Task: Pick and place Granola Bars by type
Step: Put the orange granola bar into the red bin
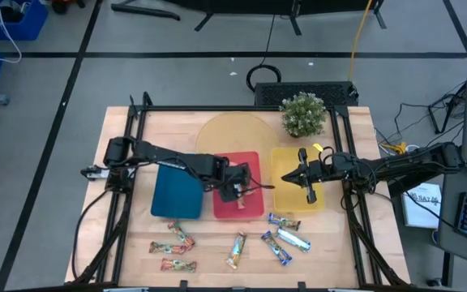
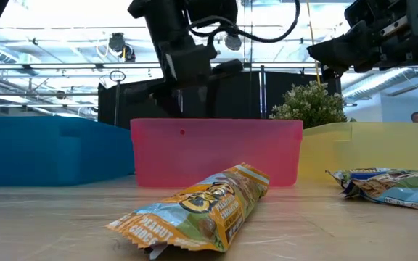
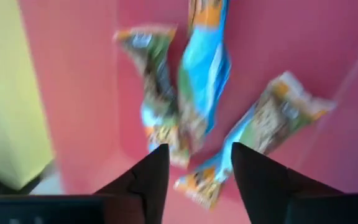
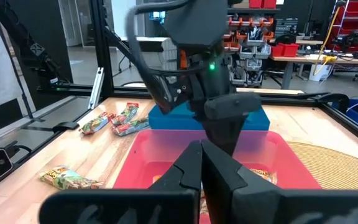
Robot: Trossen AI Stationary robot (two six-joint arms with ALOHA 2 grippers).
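Note:
My left gripper [image 1: 240, 190] hangs open over the red tray [image 1: 250, 207]. In the left wrist view its fingers [image 3: 197, 168] stand above three orange-gold bars with blue print [image 3: 205, 62], [image 3: 157, 87], [image 3: 263, 127] that lie flat on the tray floor. My right gripper [image 1: 292, 178] is shut and holds nothing, hovering over the yellow tray [image 1: 286, 158]; its shut tips show in its wrist view [image 4: 202, 165]. On the bare table lie three red-green bars [image 1: 173, 237], [image 1: 177, 264], one orange-gold bar [image 1: 236, 250] [image 2: 194, 210] and three blue-silver bars [image 1: 282, 221], [image 1: 292, 238], [image 1: 276, 248].
The blue tray [image 1: 175, 195] sits to the left of the red one. A round yellowish mat [image 1: 225, 134] and a potted plant [image 1: 302, 113] lie toward the far edge. A black frame [image 1: 136, 122] rims the table. The loose bars lie along the near strip.

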